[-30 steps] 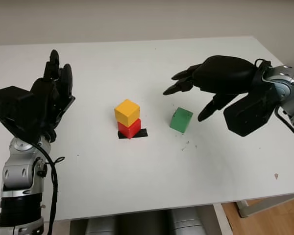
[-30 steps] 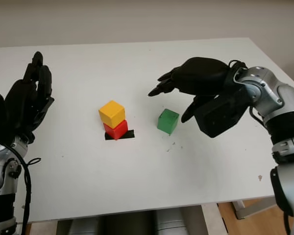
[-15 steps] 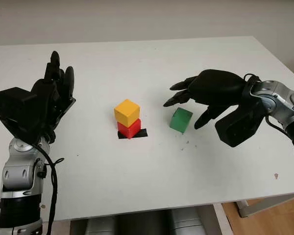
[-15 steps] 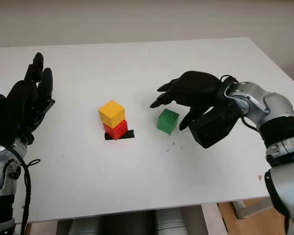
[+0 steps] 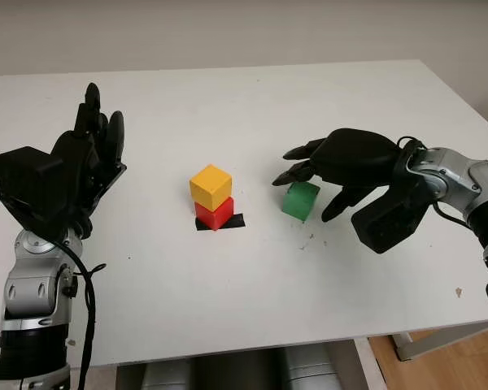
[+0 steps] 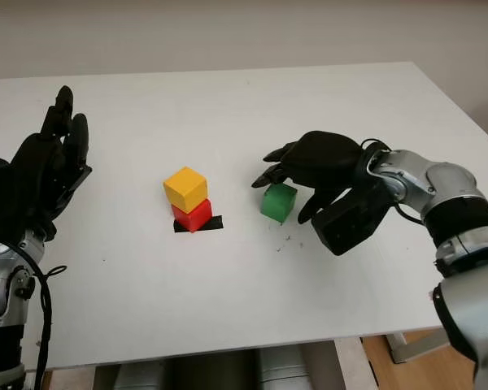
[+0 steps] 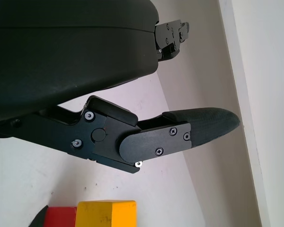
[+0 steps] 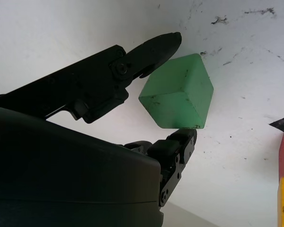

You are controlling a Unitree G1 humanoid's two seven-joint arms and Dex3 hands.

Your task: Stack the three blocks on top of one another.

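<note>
Broad white tabletop (image 5: 252, 292) carrying everything. Left hand (image 5: 85, 166) raised upright over the tabletop's left side, released and holding nothing, well apart from the blocks. Right hand (image 5: 329, 166) reached in low from the right, arched over the green block (image 5: 299, 200), fingers (image 8: 151, 49) on either side of it; in the right wrist view, fingertips right at the block's faces, though firm contact could not be told, so not clearly grasping. Green block seated on the tabletop, a little tilted toward one corner, just right of the stack and apart from it. Yellow block (image 5: 211, 186) set on top of the red block (image 5: 215, 214), turned slightly askew to it. Red block standing on a small black tape mark (image 5: 234, 221) near the tabletop's middle. Faint dark specks (image 5: 311, 238) scattered on the surface just beside the green block.
</note>
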